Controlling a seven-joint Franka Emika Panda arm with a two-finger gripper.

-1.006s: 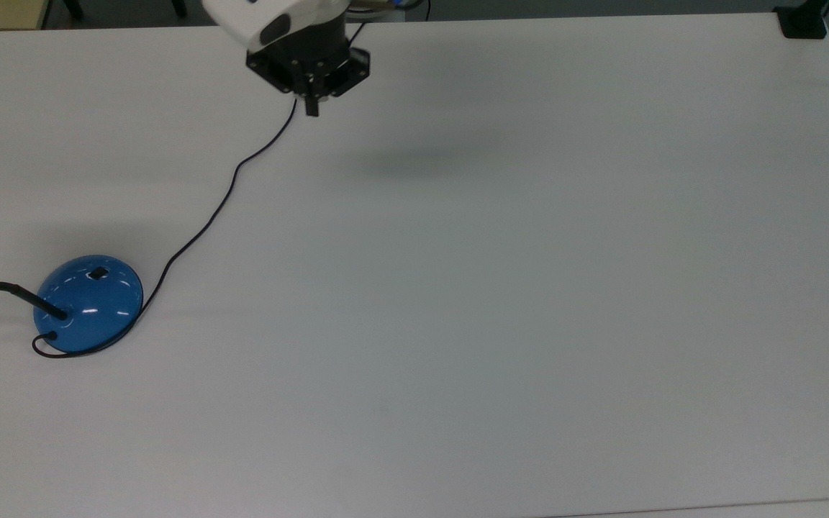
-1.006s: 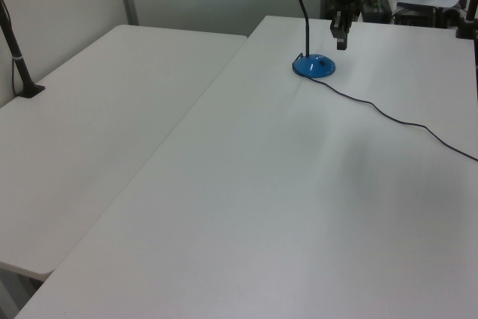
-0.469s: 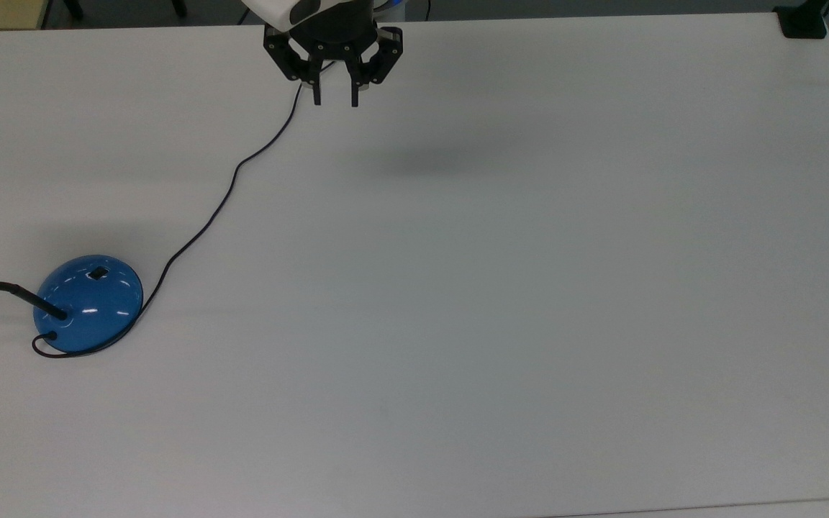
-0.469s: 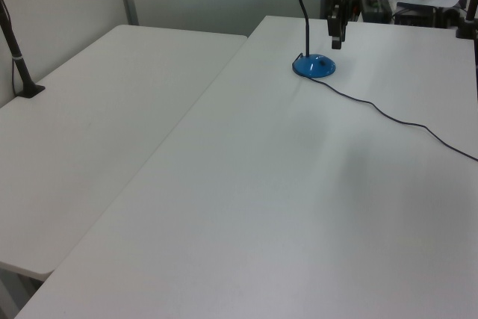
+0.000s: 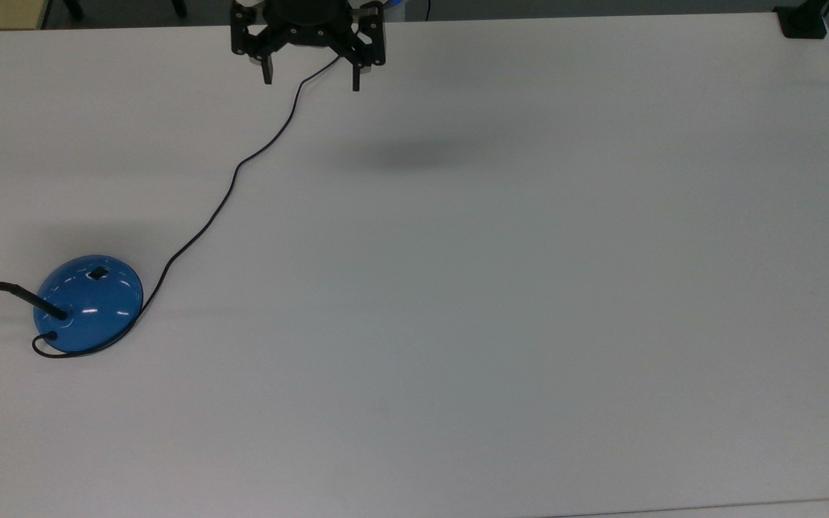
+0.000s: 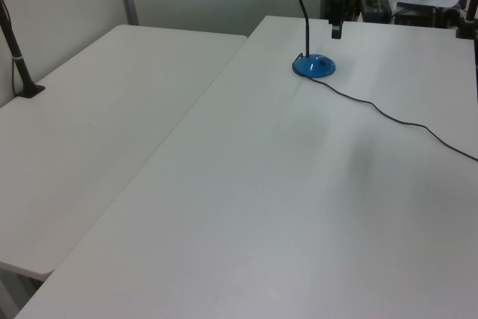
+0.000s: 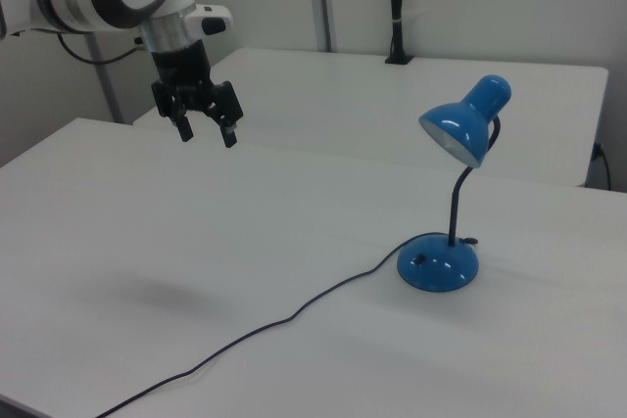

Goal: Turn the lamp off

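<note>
I see the lamp (image 7: pixel 446 193) standing on the white bench (image 7: pixel 294 242) at the right view's right, cord (image 7: pixel 274 325) trailing away; my gripper (image 7: pixel 207 132) hovers well apart, fingers (image 7: pixel 231 134) spread wide, holding nothing

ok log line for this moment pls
pincer: open, raised above table, holding nothing | lamp: upright, switch untouched | cord: slack on table

Two white tables (image 6: pixel 224 207) (image 6: pixel 82 110), seemingly pushed together.
</note>
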